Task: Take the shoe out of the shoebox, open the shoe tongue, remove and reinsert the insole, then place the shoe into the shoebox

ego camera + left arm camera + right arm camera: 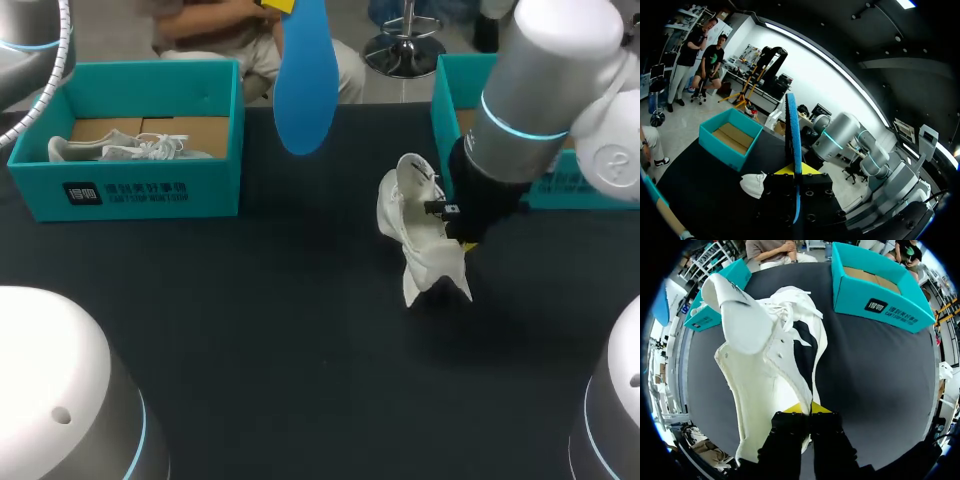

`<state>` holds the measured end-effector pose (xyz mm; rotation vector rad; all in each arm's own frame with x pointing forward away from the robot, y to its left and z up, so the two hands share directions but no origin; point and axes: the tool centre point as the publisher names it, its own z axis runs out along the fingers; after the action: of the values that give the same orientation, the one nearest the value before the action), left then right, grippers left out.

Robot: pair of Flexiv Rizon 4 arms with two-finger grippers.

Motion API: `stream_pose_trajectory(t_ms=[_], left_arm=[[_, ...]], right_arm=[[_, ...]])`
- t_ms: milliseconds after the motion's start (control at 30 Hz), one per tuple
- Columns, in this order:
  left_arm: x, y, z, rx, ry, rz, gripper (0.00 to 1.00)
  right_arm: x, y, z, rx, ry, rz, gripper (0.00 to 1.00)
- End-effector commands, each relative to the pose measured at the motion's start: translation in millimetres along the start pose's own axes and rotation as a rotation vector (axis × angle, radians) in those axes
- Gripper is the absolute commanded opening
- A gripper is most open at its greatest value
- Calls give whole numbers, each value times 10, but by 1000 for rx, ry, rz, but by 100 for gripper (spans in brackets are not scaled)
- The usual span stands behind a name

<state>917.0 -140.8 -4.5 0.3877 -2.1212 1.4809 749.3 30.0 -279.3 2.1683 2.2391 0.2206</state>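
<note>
**Risk 1, shoe slipping.** My right gripper (807,407) has its fingers nearly closed, pinching only a thin edge of the white shoe (765,350) at its rim. I judge that pressing the insole in could twist the shoe out of this small hold or fold the rim over.

**Risk 2, insole buckling.** The blue insole (303,90) is held at one end only, with its length hanging free. It could bend, or catch on the laces or the folded-back tongue, before it seats.

**Risk 3, poor sight.** In the head view my right arm covers part of the shoe, so lining up the insole will rest on the wrist views.

**Left arm.** It enters at the far left corner. The left gripper (794,172) is raised high over the far side of the table (250,330), its fingers closed flat on the insole's end.

**Right arm.** It enters from the right, with the wrist low over the table.

**Shoe, location.** It stands tilted at mid-table, mouth open, just in front of the empty box (447,100) and well apart from the insole. I cannot tell whether it touches the table.

**Other.** A second box (130,190) on the left holds a spare shoe (120,148).
</note>
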Motion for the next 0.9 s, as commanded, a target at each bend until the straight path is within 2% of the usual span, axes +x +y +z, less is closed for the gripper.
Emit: stream_pose_trajectory(t_ms=[33,433,700,900], left_arm=[[-6,-1,-3,-2,1,0,0],[-6,-1,-3,-2,1,0,0],[-6,-1,-3,-2,1,0,0],[-6,-1,-3,-2,1,0,0]], right_arm=[[-23,-72,-14,-28,22,35,0],[18,-100,56,-65,70,86,0],[58,-178,240,-55,95,114,0],[103,-303,435,-31,121,139,0]])
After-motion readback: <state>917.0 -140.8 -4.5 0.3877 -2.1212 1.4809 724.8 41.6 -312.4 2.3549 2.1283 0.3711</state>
